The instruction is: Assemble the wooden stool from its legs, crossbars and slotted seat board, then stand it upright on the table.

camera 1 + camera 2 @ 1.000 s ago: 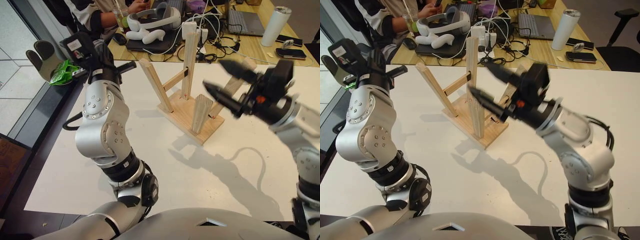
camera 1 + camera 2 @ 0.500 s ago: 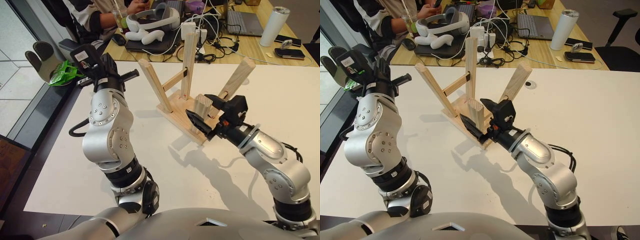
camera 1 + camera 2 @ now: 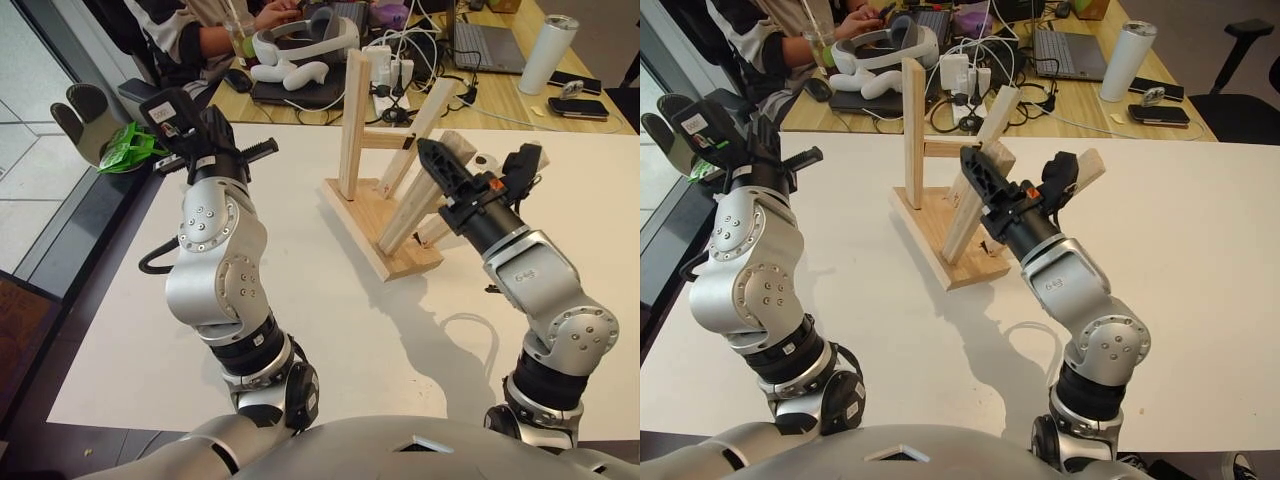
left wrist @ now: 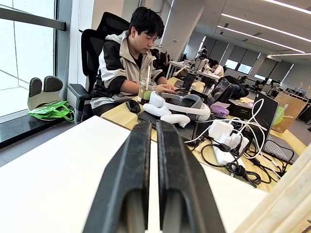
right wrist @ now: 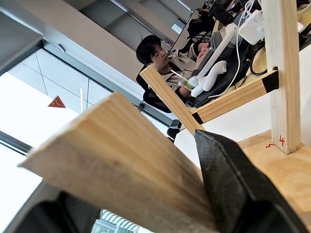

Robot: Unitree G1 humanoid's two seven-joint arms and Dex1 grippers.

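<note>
Starting far left, a green bag (image 3: 125,145) lies off the table (image 3: 330,330), past its left edge. Left gripper (image 3: 258,150) is held up above the table's far-left corner, well apart from the stool, fingers (image 4: 131,170) pressed together with nothing between them. Stool (image 3: 385,200) sits upside down at mid-table toward the far side, board (image 3: 362,215) tipped with its left edge off the table and its legs leaning right. Upright leg (image 3: 350,120) stands at the board's far-left end. Crossbar (image 3: 385,141) runs from it to the slanted leg (image 3: 428,102), which leans away to the right. Front leg (image 3: 403,215) rises tilted from the board's near end. Just right of it is another leg (image 3: 455,147), its free end poking up past the wrist. Right gripper (image 3: 435,165) comes in from the right over the board's near-right end, pinching the front leg. In the right wrist view the wood fills the gap between its fingers (image 5: 233,194), and the dark finger lies against the wood. One long black finger shows in the head views, lying across the front leg; the other finger is hidden behind the wood. Beyond the table, a desk (image 3: 500,95) carries a white headset (image 3: 305,40), cables (image 3: 400,85), a laptop (image 3: 490,45) and, far right, a tumbler (image 3: 550,50).
</note>
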